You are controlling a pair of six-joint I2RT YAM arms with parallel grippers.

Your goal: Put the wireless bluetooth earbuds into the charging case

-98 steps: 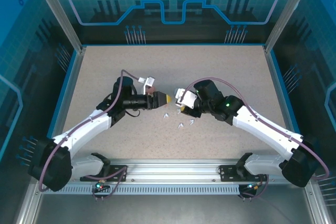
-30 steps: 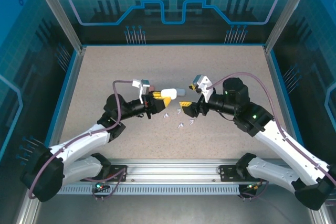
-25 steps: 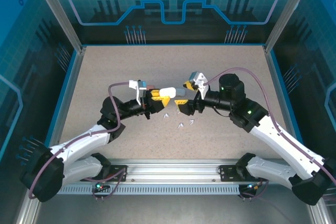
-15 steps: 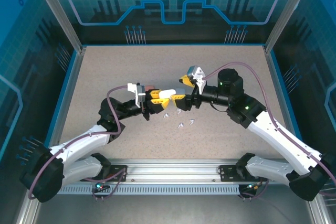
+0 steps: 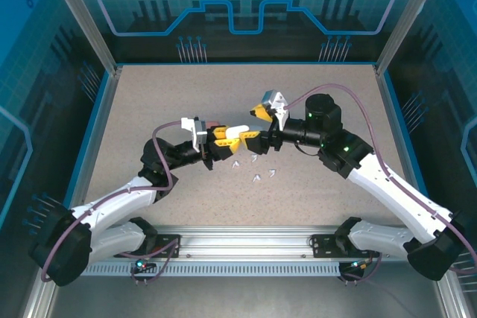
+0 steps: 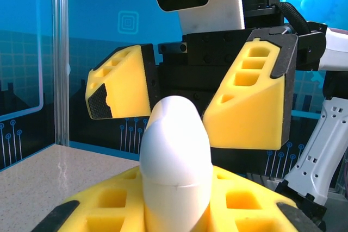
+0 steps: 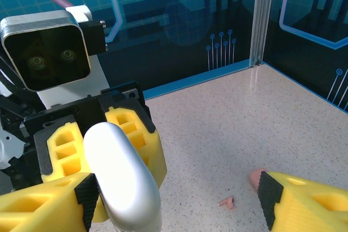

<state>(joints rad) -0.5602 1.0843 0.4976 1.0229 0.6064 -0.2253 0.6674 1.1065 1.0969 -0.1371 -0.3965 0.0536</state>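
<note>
Above the middle of the table [image 5: 149, 102], the right gripper [image 5: 256, 138], jaws apart, has advanced to bracket the tip of the white charging case [image 5: 237, 132] clamped in the left gripper [image 5: 227, 137], probably to open its lid, while the earbuds [image 5: 257, 177] lie uninserted on the table below.

Left gripper [image 5: 229, 136] clamped, raised; right gripper [image 5: 256, 124] spread wide, facing it, close.

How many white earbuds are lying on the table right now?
4 white earbuds: one on the left, one just right of it, and two lower in the top view. Others may be hidden.
</note>
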